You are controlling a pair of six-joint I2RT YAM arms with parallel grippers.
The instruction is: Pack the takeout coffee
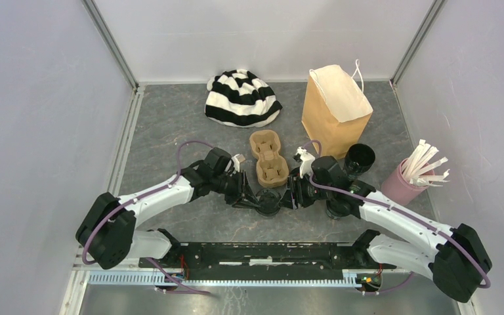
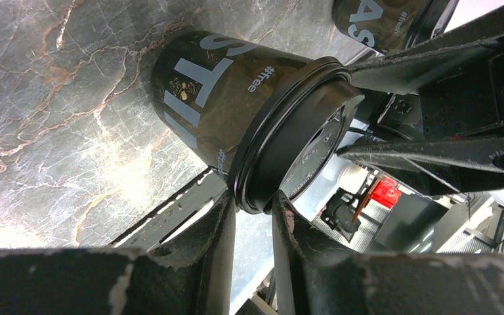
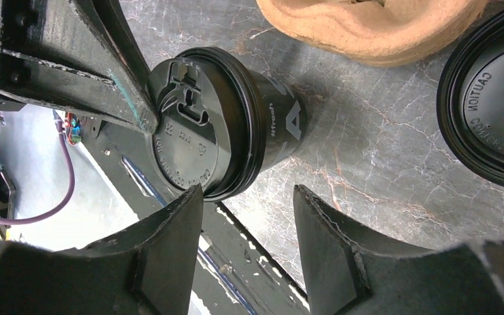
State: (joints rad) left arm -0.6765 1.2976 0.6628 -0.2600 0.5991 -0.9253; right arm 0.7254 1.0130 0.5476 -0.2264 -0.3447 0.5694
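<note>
Black, lidded and printed with pale letters, one coffee cup (image 2: 223, 98) sits on the grey marbled desk (image 1: 170, 125), on the near side of the cardboard carrier (image 1: 268, 157), right where my two arms meet. My left pincer (image 2: 252, 200) has its fingers close together on either side of the rim of the lid (image 3: 190, 138), but I cannot tell whether they are truly clamping it. My right pincer (image 3: 246, 191) is spread wide and holds nothing; the cup is just ahead of its fingertips, closer to the one on the left of that wrist view. The second coffee cup (image 1: 359, 157), lid on, is behind my right wrist, just beside the brown paper bag (image 1: 335, 108) and outside it.
</note>
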